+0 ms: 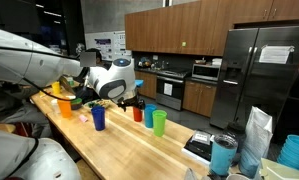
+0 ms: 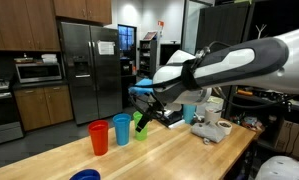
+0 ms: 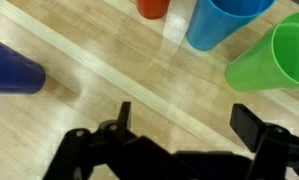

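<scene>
Nothing readable on any of the cups, they're plain plastic. There's print on a sheet [image 2: 108,47] stuck on the fridge [image 2: 89,60], and it's too small to make out.

The gripper [image 3: 184,128] has its fingers [image 3: 122,116] spread wide with nothing between them, just bare counter [image 3: 99,70] underneath.

In the wrist view, the green cup [image 3: 279,55] is closest, at about 2 o'clock from the gripper. The light blue cup [image 3: 221,22] is at 1 o'clock, just beside the green one, and the red cup [image 3: 153,7] is around 11 to 12, cut off by the top edge. All three stand upright in a row, mouths up, long axis vertical.

The dark blue cup [image 3: 11,66] sits way off at 9 to 10 o'clock, well apart from the row. That leaves a broad strip of open wood between it and the others. In an exterior view, an orange cup [image 1: 64,106] stands further back along the counter, toward the arm's base. The counter's long edge runs past the row, with open wood on the near side.
</scene>
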